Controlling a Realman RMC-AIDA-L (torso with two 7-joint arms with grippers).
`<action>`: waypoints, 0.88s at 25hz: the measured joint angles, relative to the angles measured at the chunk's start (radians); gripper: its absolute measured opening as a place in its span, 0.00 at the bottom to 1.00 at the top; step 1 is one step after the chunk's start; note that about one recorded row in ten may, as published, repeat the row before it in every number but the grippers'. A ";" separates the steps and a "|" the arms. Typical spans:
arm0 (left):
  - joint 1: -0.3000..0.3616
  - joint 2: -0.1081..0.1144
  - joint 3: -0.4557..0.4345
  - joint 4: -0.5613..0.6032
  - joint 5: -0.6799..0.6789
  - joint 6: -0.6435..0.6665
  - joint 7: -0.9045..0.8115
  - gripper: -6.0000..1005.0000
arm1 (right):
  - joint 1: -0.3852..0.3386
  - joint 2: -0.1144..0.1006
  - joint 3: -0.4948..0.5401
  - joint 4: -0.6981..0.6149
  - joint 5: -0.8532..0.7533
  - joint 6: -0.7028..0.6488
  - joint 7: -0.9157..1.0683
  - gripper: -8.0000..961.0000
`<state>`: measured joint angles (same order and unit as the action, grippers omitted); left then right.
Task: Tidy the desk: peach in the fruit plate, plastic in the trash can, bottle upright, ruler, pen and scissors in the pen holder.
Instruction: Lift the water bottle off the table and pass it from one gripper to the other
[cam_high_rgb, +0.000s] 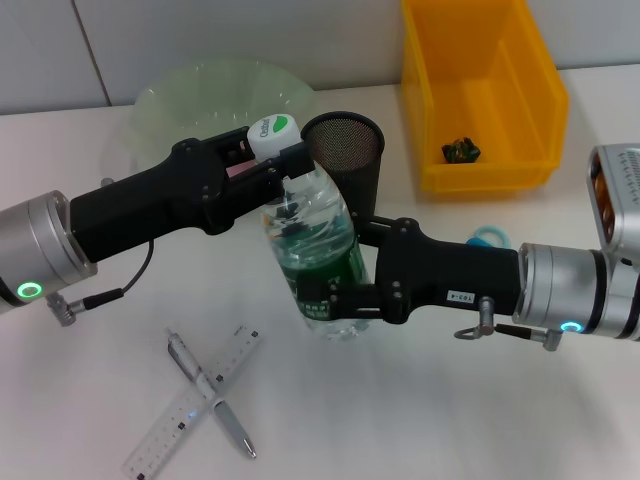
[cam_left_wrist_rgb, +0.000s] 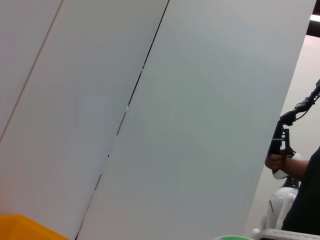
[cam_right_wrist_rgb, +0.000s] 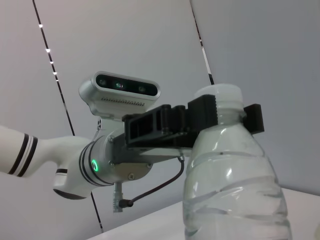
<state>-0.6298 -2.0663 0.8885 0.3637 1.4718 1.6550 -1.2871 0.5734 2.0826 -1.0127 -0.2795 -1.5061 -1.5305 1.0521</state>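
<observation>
We hold the bottle (cam_high_rgb: 318, 262) upright over the counter (cam_high_rgb: 420, 420): left gripper (cam_high_rgb: 287, 168) jaws clamped at its neck, right gripper (cam_high_rgb: 335, 305) jaws at its base. Thin, slippery plastic; neck grips firmest.

At centre frame you see a clear bottle (cam_high_rgb: 318, 262) with a dark green label and a white cap marked with a green patch. The pen holder (cam_high_rgb: 345, 160) behind it is black mesh. Upper right, the bin (cam_high_rgb: 480, 95) is bright yellow; upper left, the plate (cam_high_rgb: 225, 100) is pale translucent green. Lower left, the ruler (cam_high_rgb: 195, 405) is clear with dark markings, the pen (cam_high_rgb: 210, 392) silver-grey.
</observation>
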 joint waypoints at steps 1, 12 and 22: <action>0.000 0.000 0.000 0.001 0.001 -0.001 0.005 0.45 | -0.001 0.000 0.000 -0.002 -0.001 0.000 0.002 0.84; 0.004 0.003 0.009 0.031 0.007 -0.003 0.016 0.45 | -0.021 -0.002 -0.057 -0.116 -0.017 -0.001 0.080 0.84; 0.012 0.006 0.009 0.052 0.007 -0.009 0.018 0.45 | -0.043 -0.003 -0.057 -0.191 -0.044 0.000 0.141 0.84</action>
<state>-0.6180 -2.0605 0.8973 0.4159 1.4793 1.6457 -1.2687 0.5302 2.0799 -1.0696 -0.4703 -1.5502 -1.5306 1.1933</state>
